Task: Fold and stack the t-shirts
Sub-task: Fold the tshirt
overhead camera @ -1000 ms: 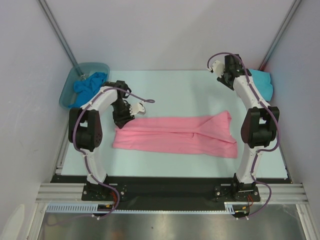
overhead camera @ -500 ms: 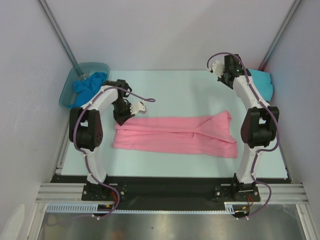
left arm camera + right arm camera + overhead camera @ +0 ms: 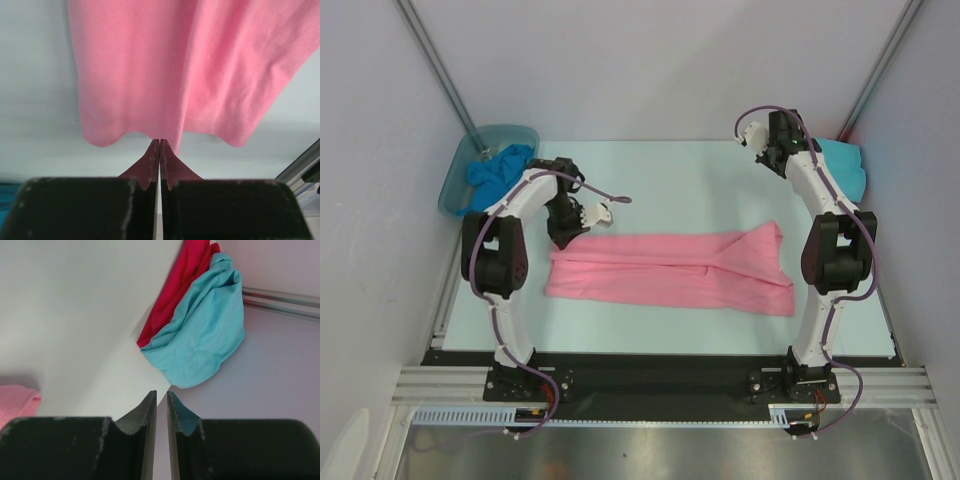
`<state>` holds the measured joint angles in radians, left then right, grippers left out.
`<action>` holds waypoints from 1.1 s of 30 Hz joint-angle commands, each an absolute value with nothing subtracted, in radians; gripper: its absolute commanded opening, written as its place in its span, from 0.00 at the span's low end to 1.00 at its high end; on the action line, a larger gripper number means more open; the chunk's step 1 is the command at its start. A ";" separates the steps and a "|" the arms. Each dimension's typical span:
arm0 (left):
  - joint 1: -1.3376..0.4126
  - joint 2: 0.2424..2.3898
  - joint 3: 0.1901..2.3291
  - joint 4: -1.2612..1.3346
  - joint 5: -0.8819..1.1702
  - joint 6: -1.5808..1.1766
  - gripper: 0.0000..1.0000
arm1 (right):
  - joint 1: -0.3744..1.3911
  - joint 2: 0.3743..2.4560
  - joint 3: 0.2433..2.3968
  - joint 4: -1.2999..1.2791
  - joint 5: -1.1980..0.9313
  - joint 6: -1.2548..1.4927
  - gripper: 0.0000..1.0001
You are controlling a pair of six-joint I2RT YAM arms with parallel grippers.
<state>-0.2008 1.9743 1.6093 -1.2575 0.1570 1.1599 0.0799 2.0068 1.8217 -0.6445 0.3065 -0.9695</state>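
"What's over on the far left?"

"A tub at the back corner of the desk, with a blue shirt bunched up in it, not folded."

"And the arm next to it?"

"The left pincer hovers over the left end of the pink shirt, at its far corner. The jaws are pressed together just above the hem. It looks to me as if no cloth is nipped between them."

"How does the pink one lie?"

"Across the middle of the desk, a long band folded lengthways, its right end a bit rumpled."

"The other arm?"

"The right pincer is up at the far right, well apart from the pink shirt. Its jaws stand a narrow crack apart with nothing between them. Beyond it a turquoise shirt sits in the back right corner, and a red shirt shows from under it, touching."

"So which step is this?"

"The crosswise fold of the pink shirt, I'd say, just before the grab. Next, the left pincer wants opening before it can take that left end. Once one corner is held, the near corner may trail, so the carry should stay low and even."
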 commanded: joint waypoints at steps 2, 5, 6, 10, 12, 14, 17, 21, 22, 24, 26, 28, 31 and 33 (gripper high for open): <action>-0.198 2.031 1.657 -1.244 0.169 1.149 0.00 | 0.081 2.013 1.855 -0.609 0.316 -0.971 0.19; -0.199 2.060 1.664 -1.241 0.170 1.146 0.00 | 0.084 2.011 1.855 -0.614 0.318 -0.973 0.19; -0.199 2.063 1.670 -1.250 0.175 1.147 0.00 | 0.084 2.011 1.855 -0.612 0.318 -0.974 0.18; -0.199 2.027 1.640 -1.272 0.178 1.183 0.00 | 0.081 2.008 1.852 -0.614 0.318 -0.976 0.18; -0.201 2.014 1.597 -1.276 0.169 1.195 0.00 | 0.083 2.011 1.852 -0.614 0.318 -0.979 0.18; -0.202 2.000 1.577 -1.278 0.152 1.203 0.00 | 0.081 2.017 1.852 -0.614 0.319 -0.973 0.18; -0.199 1.987 1.578 -1.281 0.153 1.200 0.00 | 0.087 2.017 1.847 -0.620 0.318 -0.969 0.18; -0.201 1.973 1.574 -1.292 0.179 1.193 0.00 | 0.090 2.017 1.842 -0.611 0.322 -0.976 0.18; -0.201 1.974 1.571 -1.292 0.178 1.193 0.00 | 0.091 2.020 1.844 -0.612 0.322 -0.976 0.18; -0.204 1.982 1.557 -1.293 0.175 1.192 0.00 | 0.092 2.022 1.845 -0.611 0.322 -0.979 0.18; -0.204 1.988 1.554 -1.299 0.178 1.184 0.00 | 0.095 2.022 1.847 -0.612 0.321 -0.980 0.18; -0.204 1.983 1.549 -1.312 0.190 1.187 0.00 | 0.095 2.022 1.845 -0.609 0.324 -0.982 0.18; -0.213 1.970 1.526 -1.319 0.209 1.198 0.00 | 0.095 2.025 1.844 -0.612 0.327 -0.982 0.18; -0.227 1.971 1.485 -1.319 0.174 1.206 0.00 | 0.095 2.023 1.842 -0.612 0.325 -0.979 0.18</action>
